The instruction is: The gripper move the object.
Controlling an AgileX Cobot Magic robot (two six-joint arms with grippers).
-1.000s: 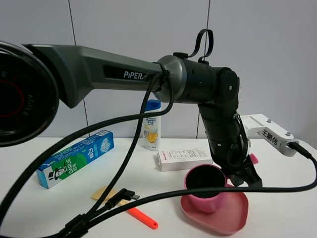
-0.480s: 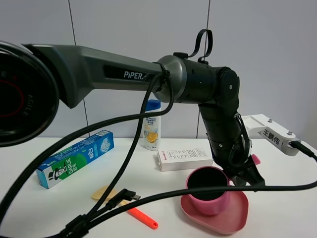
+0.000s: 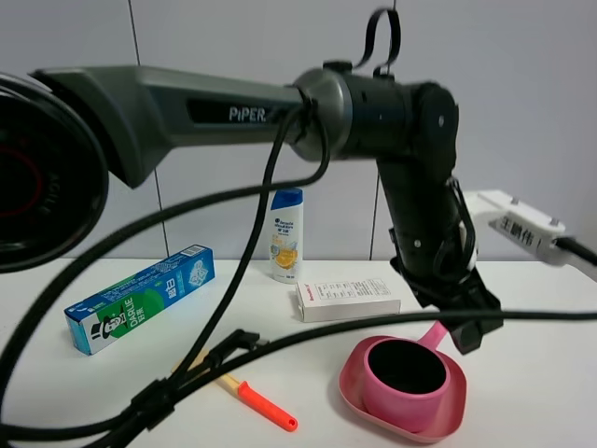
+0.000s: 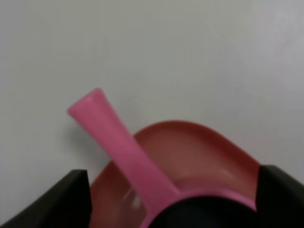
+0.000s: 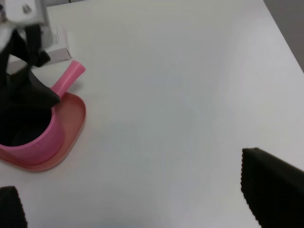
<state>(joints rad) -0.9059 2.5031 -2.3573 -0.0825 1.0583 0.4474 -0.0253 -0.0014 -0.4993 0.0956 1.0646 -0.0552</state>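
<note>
Soft, even light is falling on the white surface, leaving only faint shadows beneath the pink saucepan. The left wrist view is looking blurred throughout, its dark fingers sitting out of focus at the edges

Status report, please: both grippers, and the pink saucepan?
Left gripper open at saucepan handle, not gripping. Right gripper open, off to side. Saucepan upright on pink plate.

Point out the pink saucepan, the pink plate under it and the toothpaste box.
pink saucepan [image 3: 407,367], exterior high view, on its dark inside.
pink plate [image 3: 347,385], exterior high view, on its left rim.
toothpaste box [image 3: 140,299], exterior high view, on its front face.
</note>
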